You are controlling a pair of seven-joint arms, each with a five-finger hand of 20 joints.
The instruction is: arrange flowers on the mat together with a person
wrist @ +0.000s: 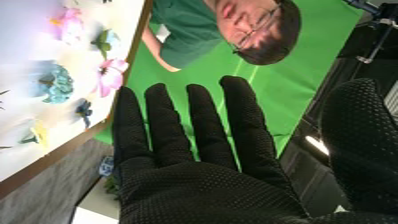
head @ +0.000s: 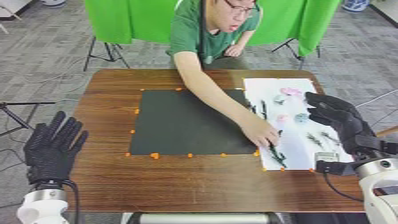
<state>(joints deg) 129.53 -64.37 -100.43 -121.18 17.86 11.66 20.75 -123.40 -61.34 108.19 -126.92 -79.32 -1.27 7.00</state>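
2 robot hands were in the head view, and we saw both with their fingers straight. The left hand was beside the left edge of the wooden table, its fingers slightly spread and pointing away from the robot. The right hand was at the right side of the white sheet, above it or its edge; we could not tell how high.

In the right wrist view we saw the right hand with its fingers extended, small gaps between them and the thumb well apart, pinching nothing.

We saw the black mat on the table, just left of the sheet, with orange spots along its border. On the sheet lay a pink flower near the far end, a blue-green flower nearer the middle, and a dark green sprig closer to the robot. The right wrist view showed us a yellow flower on the sheet too.

1 person's hand reached across the mat to its right edge, fingers at the far end of a dark stem on the sheet. Whether they pinched it, we could not tell.
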